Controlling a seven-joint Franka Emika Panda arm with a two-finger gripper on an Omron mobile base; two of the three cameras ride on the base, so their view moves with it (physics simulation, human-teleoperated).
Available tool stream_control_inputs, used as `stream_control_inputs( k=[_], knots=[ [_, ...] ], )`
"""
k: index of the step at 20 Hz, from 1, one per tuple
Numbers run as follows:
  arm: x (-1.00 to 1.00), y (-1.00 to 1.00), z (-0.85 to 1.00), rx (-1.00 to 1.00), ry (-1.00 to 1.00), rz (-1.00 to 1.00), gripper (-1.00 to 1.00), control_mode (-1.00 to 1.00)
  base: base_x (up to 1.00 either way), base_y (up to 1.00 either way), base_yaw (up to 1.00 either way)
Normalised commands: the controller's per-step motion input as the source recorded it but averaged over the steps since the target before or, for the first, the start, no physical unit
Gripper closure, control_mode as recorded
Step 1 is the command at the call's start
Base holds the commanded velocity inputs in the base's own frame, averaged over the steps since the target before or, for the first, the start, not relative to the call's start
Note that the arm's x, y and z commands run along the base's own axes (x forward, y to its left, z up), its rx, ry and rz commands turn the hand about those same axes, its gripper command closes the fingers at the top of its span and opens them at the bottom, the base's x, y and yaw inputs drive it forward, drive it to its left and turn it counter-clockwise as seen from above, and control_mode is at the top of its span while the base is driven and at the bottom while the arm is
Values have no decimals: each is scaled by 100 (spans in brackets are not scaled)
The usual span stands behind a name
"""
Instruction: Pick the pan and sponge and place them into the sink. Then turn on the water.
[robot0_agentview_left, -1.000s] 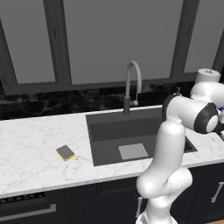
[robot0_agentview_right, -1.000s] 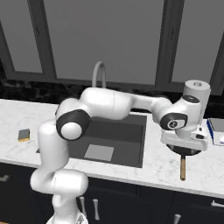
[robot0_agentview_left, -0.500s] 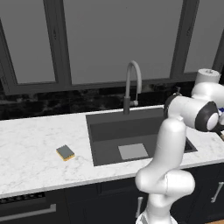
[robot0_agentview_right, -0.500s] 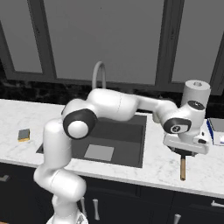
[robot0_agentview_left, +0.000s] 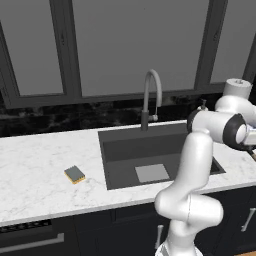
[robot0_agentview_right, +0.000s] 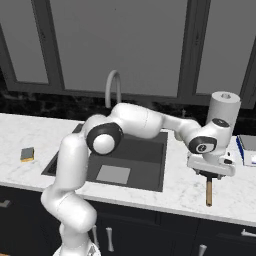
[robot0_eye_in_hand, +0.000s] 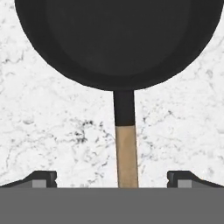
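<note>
Two dark fingertips (robot0_eye_in_hand: 43, 178) stand spread wide, one on each side of the pan (robot0_eye_in_hand: 118, 39)'s wooden handle, neither touching it. That pan sits on the marble counter (robot0_agentview_right: 180, 185) to the right of the sink (robot0_agentview_right: 145, 155), under the gripper (robot0_agentview_right: 210, 172).

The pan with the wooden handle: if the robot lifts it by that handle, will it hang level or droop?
The pan looks rigid, so it shouldn't flex. Its wide black bowl sits far beyond the thin wooden handle, so it would probably tip bowl-down if gripped there. The smooth, straight handle might also twist between the open gripper's fingers. It lies flat on the counter, so rolling seems unlikely.
</note>
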Motion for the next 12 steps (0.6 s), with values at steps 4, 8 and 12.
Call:
stream_control_inputs(
  k=[4,8,12],
  knots=[
    [21,-22,-39,0,15,0,-100,-100,0,0,0],
    [16,-18,-42,0,16,0,-100,-100,0,0,0],
    [13,-16,-41,0,14,0,-100,-100,0,0,0]
  ],
)
